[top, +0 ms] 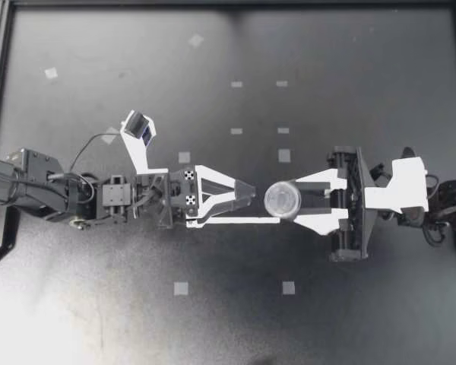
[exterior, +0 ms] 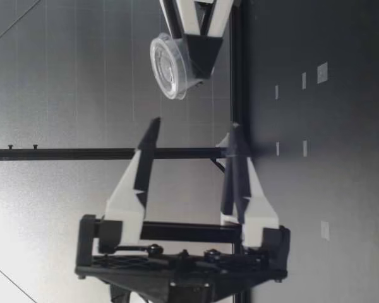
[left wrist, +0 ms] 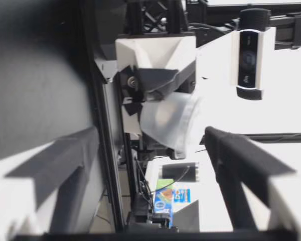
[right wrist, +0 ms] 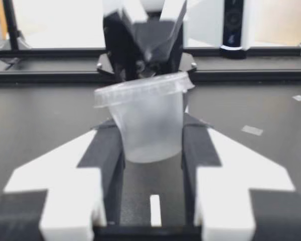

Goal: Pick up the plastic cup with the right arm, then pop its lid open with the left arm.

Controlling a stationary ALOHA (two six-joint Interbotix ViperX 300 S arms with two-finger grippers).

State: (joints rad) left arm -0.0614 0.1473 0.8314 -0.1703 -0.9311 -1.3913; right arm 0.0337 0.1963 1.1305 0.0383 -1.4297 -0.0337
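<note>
Pale tape squares [top: 181, 288] dot the dark, black-framed table [top: 349, 312].

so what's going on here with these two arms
My right pincer is shut on a small clear lidded cup, one finger on each side, and holds it roughly upright above the dark table, near the middle. My left pincer faces it from the other side, rolled so that one finger is above the other. Its fingers are wide open, with the tips just short of the cup and not touching it.

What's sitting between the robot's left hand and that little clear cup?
Nothing; in the top view only bare table shows between the left hand and the cup.
</note>
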